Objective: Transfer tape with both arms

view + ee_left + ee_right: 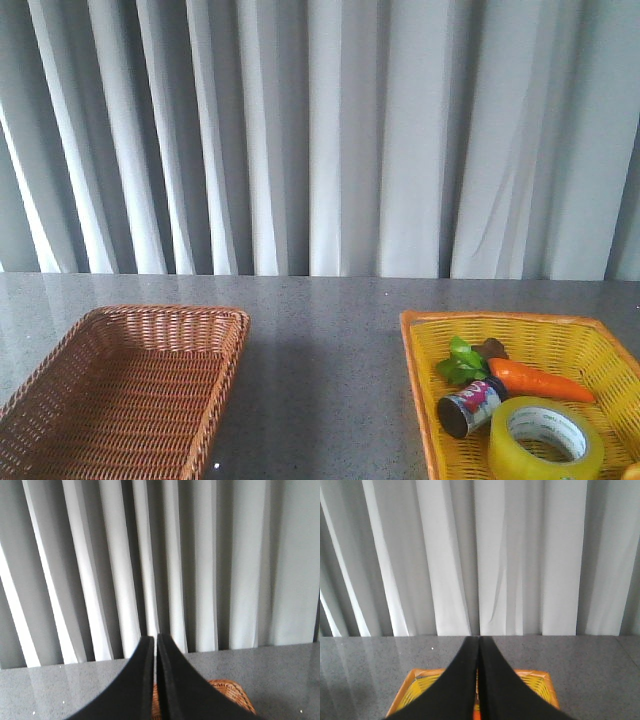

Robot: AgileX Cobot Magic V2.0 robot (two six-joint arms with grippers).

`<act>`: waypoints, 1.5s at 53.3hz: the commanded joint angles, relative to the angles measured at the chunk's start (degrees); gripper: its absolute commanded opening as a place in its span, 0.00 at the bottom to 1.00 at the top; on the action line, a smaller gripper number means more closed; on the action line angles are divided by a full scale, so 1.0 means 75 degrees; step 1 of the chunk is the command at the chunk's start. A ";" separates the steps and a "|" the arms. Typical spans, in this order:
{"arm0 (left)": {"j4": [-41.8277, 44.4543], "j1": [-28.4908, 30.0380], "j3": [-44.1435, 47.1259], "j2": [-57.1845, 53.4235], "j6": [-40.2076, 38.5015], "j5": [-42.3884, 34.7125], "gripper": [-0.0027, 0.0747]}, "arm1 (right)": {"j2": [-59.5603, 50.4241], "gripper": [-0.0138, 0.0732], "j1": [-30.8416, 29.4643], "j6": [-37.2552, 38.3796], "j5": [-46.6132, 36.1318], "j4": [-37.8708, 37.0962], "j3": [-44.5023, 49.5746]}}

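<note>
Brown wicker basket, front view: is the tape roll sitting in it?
No. The tape lies in the yellow basket on the right; the brown basket holds nothing.

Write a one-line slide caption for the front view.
Tape roll lies in the yellow basket beside a small can and toy carrot; brown wicker basket sits left.

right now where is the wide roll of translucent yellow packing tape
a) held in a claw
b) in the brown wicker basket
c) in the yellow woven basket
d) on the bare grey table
c, the wide roll of translucent yellow packing tape lies flat in the yellow woven basket, beside the small printed can and the orange toy carrot.
</note>
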 commanded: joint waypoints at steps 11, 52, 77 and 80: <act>-0.0134 -0.0008 -0.0366 0.0603 -0.0273 -0.0393 0.03 | 0.0573 0.15 -0.0056 0.0000 -0.0495 -0.0022 -0.0259; -0.0221 -0.0008 -0.0370 0.1387 -0.0194 0.0394 0.58 | 0.0774 0.76 -0.0056 -0.0691 0.0497 0.0003 -0.0259; -0.0214 -0.0008 -0.0362 0.1665 -0.0217 0.0564 0.71 | 0.2219 0.74 -0.0056 -0.0659 0.1773 0.0172 -0.0857; -0.0204 -0.0008 -0.0362 0.1723 -0.0217 0.0609 0.70 | 0.2731 0.73 -0.0056 -0.0659 0.2300 0.0172 -0.1211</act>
